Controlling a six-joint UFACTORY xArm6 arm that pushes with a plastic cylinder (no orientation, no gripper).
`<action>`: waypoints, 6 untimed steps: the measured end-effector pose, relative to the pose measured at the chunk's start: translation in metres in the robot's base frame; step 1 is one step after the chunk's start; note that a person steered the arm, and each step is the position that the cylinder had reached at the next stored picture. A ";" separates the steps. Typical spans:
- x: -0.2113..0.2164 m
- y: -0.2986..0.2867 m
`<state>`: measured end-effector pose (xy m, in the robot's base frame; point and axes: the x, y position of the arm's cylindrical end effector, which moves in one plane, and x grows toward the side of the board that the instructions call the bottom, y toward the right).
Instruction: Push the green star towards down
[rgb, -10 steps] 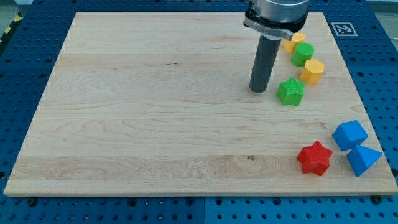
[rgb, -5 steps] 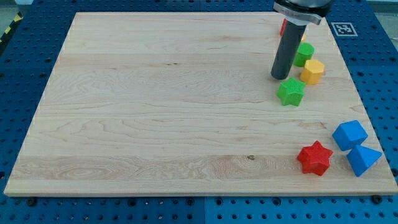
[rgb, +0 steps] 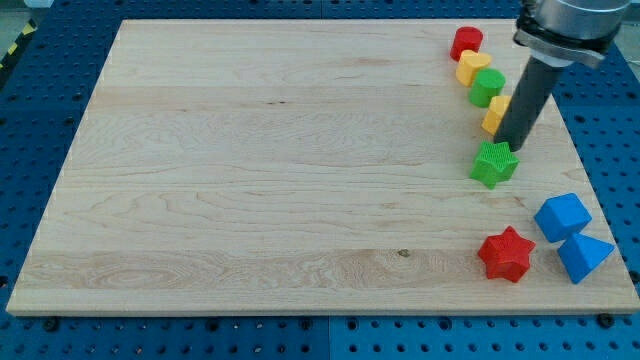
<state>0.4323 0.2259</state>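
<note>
The green star (rgb: 493, 164) lies on the wooden board (rgb: 280, 170) at the view's right, a little above the middle height. My tip (rgb: 513, 148) is just above and slightly right of the star, touching or almost touching its upper right edge. The dark rod rises from there to the view's top right and covers part of a yellow block (rgb: 493, 116).
A column of blocks runs down the top right: a red block (rgb: 466, 42), a yellow block (rgb: 472, 66), a green block (rgb: 488, 86). Lower right hold a red star (rgb: 505, 254), a blue block (rgb: 561, 216) and a blue triangular block (rgb: 583, 257).
My tip moved from the star's upper left to its upper right. The green star shifted to the right and slightly down.
</note>
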 end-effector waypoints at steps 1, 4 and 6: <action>0.000 0.005; 0.009 -0.010; 0.023 -0.029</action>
